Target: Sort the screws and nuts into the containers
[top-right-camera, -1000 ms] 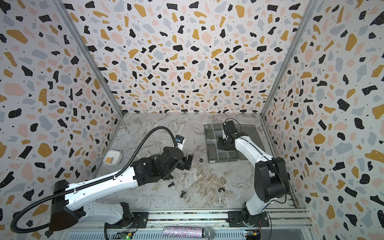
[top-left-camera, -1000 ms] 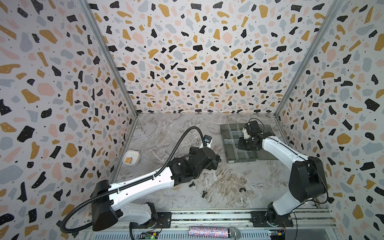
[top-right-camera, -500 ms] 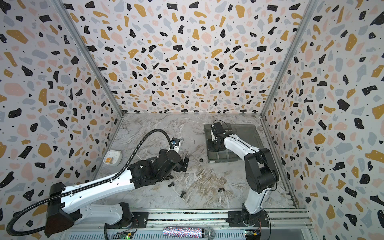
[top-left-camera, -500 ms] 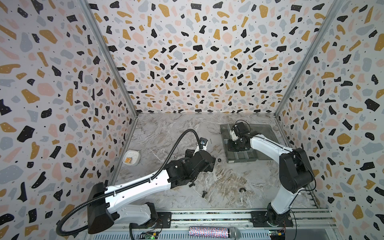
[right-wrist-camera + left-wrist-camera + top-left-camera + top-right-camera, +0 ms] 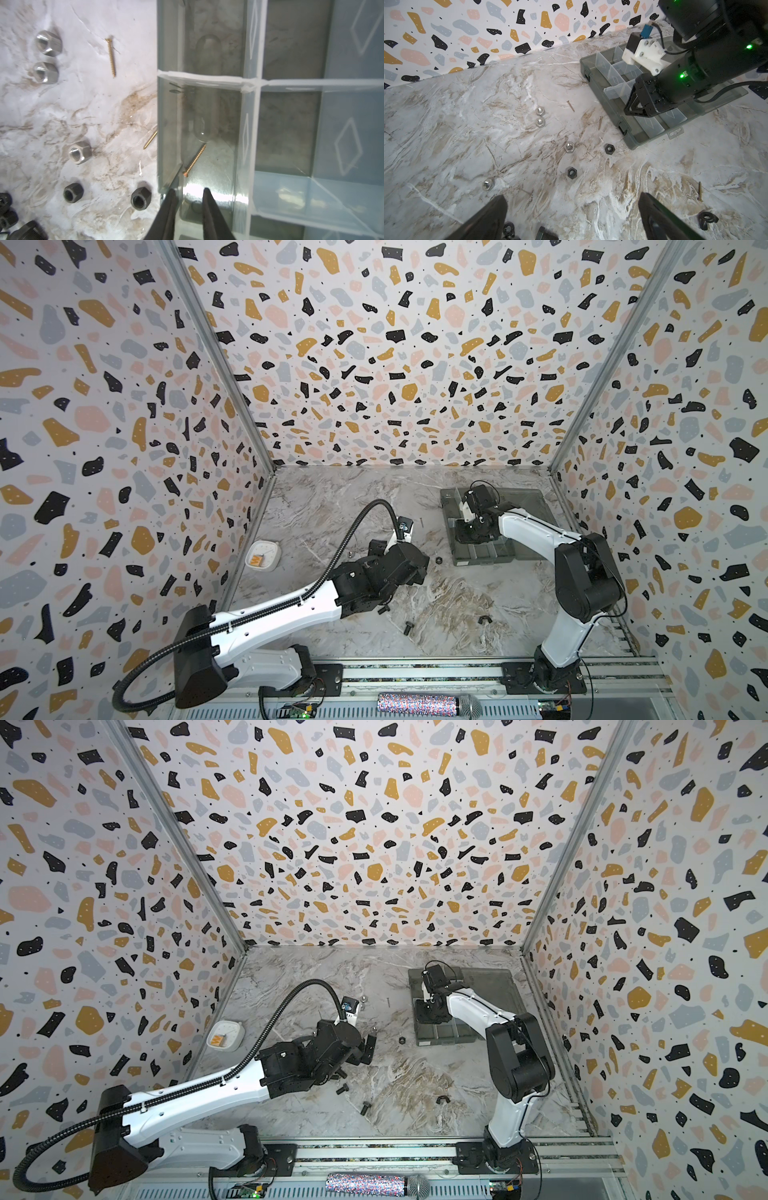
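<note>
The smoky-grey organiser box lies at the back right. My right gripper hangs over its left column of containers, jaws slightly apart with nothing between them. A brass screw lies loose in that compartment just past the tips. My left gripper hovers wide open over the table's middle. Ahead of it lie silver nuts, black hex nuts and thin brass screws. A black bolt and a winged nut sit between the fingers' bases.
A white dish stands by the left wall. Two black bolts and a winged nut lie toward the front. Another brass screw lies off to the side. The box's lid lies flat beside the right wall.
The right gripper moved left across the box to its left column and its jaws parted; the brass screw now lies free. The left arm drew back slightly toward the front.
</note>
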`<move>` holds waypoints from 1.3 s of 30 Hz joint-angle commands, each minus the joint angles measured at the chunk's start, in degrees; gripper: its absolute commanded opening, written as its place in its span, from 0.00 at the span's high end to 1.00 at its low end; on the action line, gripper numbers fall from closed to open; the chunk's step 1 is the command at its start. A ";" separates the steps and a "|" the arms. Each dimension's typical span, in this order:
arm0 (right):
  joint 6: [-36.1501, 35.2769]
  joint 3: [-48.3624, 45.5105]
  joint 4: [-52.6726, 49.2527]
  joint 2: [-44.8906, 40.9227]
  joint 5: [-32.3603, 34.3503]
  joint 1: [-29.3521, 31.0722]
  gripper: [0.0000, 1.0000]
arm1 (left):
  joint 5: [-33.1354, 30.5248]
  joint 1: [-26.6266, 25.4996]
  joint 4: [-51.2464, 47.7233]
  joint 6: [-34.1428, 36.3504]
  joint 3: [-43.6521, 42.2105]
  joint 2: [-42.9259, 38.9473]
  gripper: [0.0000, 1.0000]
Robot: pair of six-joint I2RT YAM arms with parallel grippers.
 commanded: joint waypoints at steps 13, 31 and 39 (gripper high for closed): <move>3.98 5.47 0.79 2.80 -2.63 11.13 0.75 | -1.89 0.21 -0.75 -3.28 -3.81 -5.93 0.00; 4.09 0.79 0.56 4.02 -0.44 4.20 0.68 | -4.73 0.32 -0.41 -2.20 -6.01 -7.64 0.00; 5.56 4.38 0.56 7.29 -1.13 4.18 0.67 | -5.18 0.41 -0.28 -2.00 -6.58 -8.69 0.00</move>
